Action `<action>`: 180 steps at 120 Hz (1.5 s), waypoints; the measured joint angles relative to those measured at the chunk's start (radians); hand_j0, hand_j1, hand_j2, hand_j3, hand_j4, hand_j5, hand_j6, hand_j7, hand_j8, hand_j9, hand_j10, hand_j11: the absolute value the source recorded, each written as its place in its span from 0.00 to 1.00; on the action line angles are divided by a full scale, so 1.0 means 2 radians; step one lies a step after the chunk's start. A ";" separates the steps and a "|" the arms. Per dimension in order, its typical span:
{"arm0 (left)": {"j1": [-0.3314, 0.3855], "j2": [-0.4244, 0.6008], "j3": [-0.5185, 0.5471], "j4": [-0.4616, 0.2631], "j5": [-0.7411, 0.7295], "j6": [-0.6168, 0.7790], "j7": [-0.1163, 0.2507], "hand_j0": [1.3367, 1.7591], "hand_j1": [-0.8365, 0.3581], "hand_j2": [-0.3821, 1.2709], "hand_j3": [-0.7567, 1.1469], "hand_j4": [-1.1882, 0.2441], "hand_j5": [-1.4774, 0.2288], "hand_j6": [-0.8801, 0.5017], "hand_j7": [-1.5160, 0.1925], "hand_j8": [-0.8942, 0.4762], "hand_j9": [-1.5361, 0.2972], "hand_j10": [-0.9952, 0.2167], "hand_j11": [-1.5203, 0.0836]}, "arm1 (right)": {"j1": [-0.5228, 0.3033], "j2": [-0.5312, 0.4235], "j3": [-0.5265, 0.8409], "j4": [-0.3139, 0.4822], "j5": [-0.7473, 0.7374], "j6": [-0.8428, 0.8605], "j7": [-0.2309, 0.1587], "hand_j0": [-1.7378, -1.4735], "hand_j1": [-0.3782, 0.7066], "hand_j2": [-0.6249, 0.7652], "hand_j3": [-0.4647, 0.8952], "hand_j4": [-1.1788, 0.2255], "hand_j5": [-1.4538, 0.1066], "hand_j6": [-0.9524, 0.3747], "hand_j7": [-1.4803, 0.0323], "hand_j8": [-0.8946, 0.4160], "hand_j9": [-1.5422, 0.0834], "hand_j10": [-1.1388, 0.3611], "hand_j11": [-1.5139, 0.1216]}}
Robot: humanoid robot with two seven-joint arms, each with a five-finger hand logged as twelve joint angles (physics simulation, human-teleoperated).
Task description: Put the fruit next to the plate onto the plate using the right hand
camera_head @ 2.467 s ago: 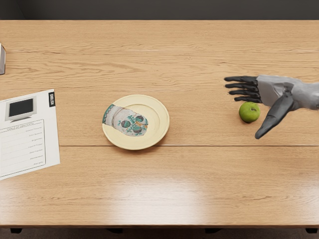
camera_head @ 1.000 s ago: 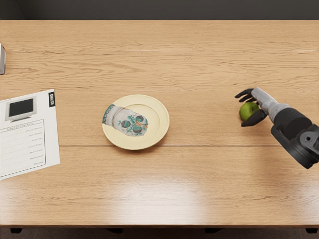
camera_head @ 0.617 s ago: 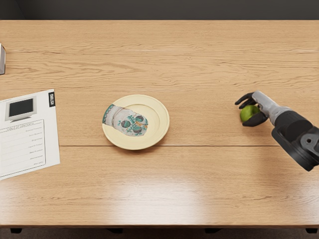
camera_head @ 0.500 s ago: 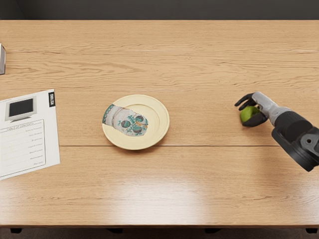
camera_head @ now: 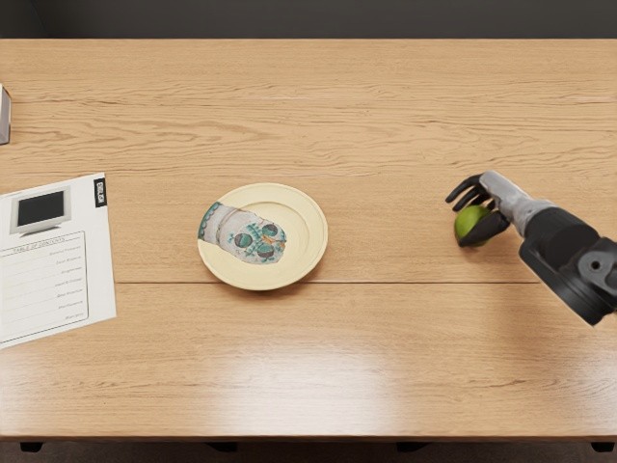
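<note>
A small green fruit (camera_head: pixel 469 221) sits at the right of the wooden table, with my right hand (camera_head: pixel 474 210) curled around it, dark fingers (camera_head: pixel 463 189) over its far side and the thumb under its near side. The right forearm (camera_head: pixel 569 260) comes in from the right edge. Well to the left lies a cream plate (camera_head: pixel 305 230) with a teal skull pattern (camera_head: pixel 247 234); nothing rests on it. The fruit is far right of the plate. Whether it is lifted off the table cannot be told. The left arm is out of view.
A printed paper sheet (camera_head: pixel 50 258) lies at the table's left edge. A small grey object (camera_head: pixel 4 114) shows at the far left. Bare wood (camera_head: pixel 386 231) separates the plate from the fruit.
My right hand came down from an open pose beside the fruit and closed its fingers around it. In the last half second hand and fruit shifted slightly to the left.
</note>
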 joint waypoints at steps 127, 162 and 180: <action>0.000 0.000 0.000 0.000 0.000 0.000 0.000 0.76 0.99 0.23 0.40 0.83 0.87 0.64 0.89 0.65 0.84 0.82 0.95 | 0.060 0.132 0.008 0.012 0.000 0.011 -0.045 0.31 0.50 0.53 0.34 0.44 0.44 0.28 0.48 0.37 0.48 0.49 0.46; 0.000 0.000 0.000 0.000 0.000 0.000 0.000 0.76 0.99 0.23 0.40 0.83 0.87 0.64 0.89 0.65 0.84 0.82 0.95 | 0.078 0.162 0.008 0.012 0.001 0.012 -0.045 0.31 0.50 0.53 0.34 0.44 0.45 0.28 0.48 0.37 0.48 0.49 0.46; 0.000 0.000 0.000 0.000 0.000 0.000 0.000 0.76 0.99 0.23 0.40 0.83 0.87 0.64 0.89 0.65 0.84 0.82 0.95 | 0.088 0.183 0.008 0.012 0.001 0.012 -0.045 0.31 0.50 0.52 0.34 0.44 0.44 0.28 0.48 0.38 0.48 0.49 0.46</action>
